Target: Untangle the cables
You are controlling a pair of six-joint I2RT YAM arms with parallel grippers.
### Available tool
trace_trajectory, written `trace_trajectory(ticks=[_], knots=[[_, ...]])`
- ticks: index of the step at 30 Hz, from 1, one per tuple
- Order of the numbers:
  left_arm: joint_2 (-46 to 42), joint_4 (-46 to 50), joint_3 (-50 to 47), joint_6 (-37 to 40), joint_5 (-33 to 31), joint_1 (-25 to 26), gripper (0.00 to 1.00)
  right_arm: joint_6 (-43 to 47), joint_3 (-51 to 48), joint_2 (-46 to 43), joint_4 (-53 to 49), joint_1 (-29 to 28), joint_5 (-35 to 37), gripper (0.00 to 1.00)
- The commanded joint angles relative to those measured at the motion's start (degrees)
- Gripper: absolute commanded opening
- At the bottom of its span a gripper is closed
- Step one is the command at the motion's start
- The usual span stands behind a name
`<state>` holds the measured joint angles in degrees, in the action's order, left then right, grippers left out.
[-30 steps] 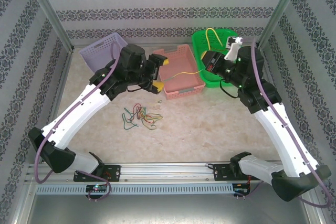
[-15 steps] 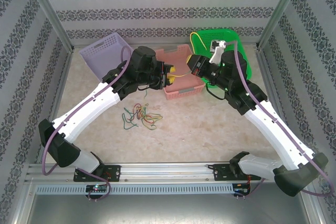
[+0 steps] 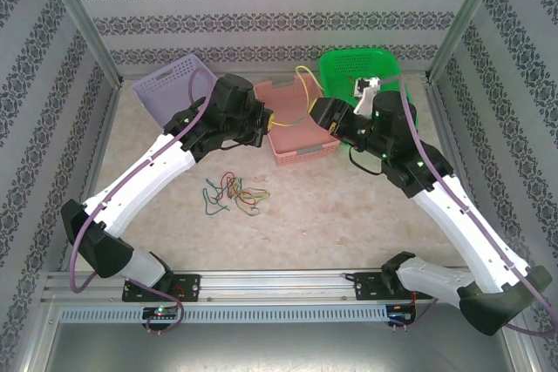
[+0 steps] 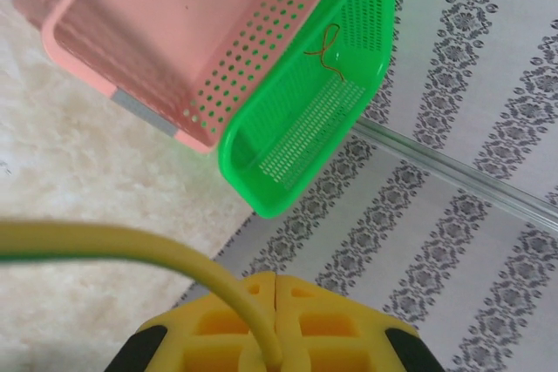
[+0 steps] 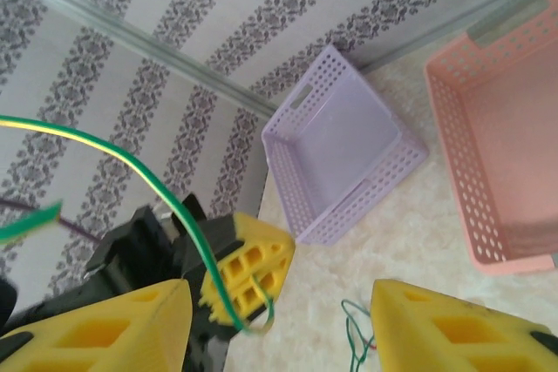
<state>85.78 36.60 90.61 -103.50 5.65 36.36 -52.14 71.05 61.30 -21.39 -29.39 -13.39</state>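
Right now my left gripper (image 4: 275,294) is pinched shut on the yellow-green cable (image 4: 105,240), with the strand nipped at the seam between the two pads. My right gripper (image 5: 279,304) stands roughly half open and clamps nothing, though the cable runs loose close by its left finger. Seen from above, the cable rises in a tall loop over the back of the pink basket (image 3: 305,152), between my two grippers. The other cables lie in a small tangle (image 3: 234,191) on the bench (image 3: 349,206), in front of the pink basket and well apart from both grippers. One orange-red wire (image 4: 330,50) sits in the green basket (image 3: 353,65).

I judge this to be the hand-over of one freed cable, with my right gripper open only briefly before it takes the cable again. To do that well, I should first bring my right gripper's open fingers around the strand and close them on it. The grip is near one end, so the long free part will swing. I should therefore move slowly and hold it high enough for the tail to pass over the basket rims without catching in the holes. I should let go only over the middle of a basket. I cannot tell whether that should be the pink, the green or the purple basket (image 5: 336,150).
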Motion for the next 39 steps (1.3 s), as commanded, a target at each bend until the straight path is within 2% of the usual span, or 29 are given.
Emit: trace_trajectory(ticks=[1, 5, 10, 15, 18, 21, 26, 32, 36, 39], knots=[[-0.18, 4.86, 3.09, 7.0, -2.97, -1.48, 0.0, 4.78, 1.41, -4.08, -4.36, -0.03, -3.37, 0.59], [1.06, 7.97, 5.42, 11.22, -2.97, -2.71, 0.0, 16.07, 3.32, -7.31, -8.91, 0.03, -3.86, 0.59], [3.29, 13.1, 9.47, 16.41, -2.68, -3.58, 0.0, 33.02, 7.29, -8.44, -17.51, 0.12, 3.86, 0.58], [4.61, 14.77, 10.53, 19.03, -2.22, -3.79, 0.0, 47.83, 3.71, -10.26, -9.31, -0.06, 4.3, 0.62], [5.02, 14.88, 10.47, 19.94, -2.18, -3.82, 0.0, 55.24, 2.64, -8.7, -6.28, -0.3, 1.68, 0.63], [5.4, 14.86, 10.39, 20.81, -2.13, -3.91, 0.0, 57.95, 2.23, -6.66, -3.22, -0.89, 1.08, 0.63], [5.79, 14.72, 9.94, 21.41, -1.59, -3.82, 0.0, 56.59, 5.1, -1.61, -2.05, -1.35, -1.31, 0.59], [5.55, 14.52, 9.67, 21.75, -1.74, -3.84, 0.0, 54.78, 6.89, 2.08, -3.83, -1.64, 1.39, 0.35], [5.5, 15.15, 9.94, 22.76, -2.49, -3.97, 0.0, 54.29, 6.54, 1.88, -4.14, -1.55, 0.41, 0.0], [5.62, 15.53, 11.28, 26.22, -3.23, -5.65, 0.0, 55.23, 6.5, 1.43, -8.17, -1.55, -2.39, 0.0]])
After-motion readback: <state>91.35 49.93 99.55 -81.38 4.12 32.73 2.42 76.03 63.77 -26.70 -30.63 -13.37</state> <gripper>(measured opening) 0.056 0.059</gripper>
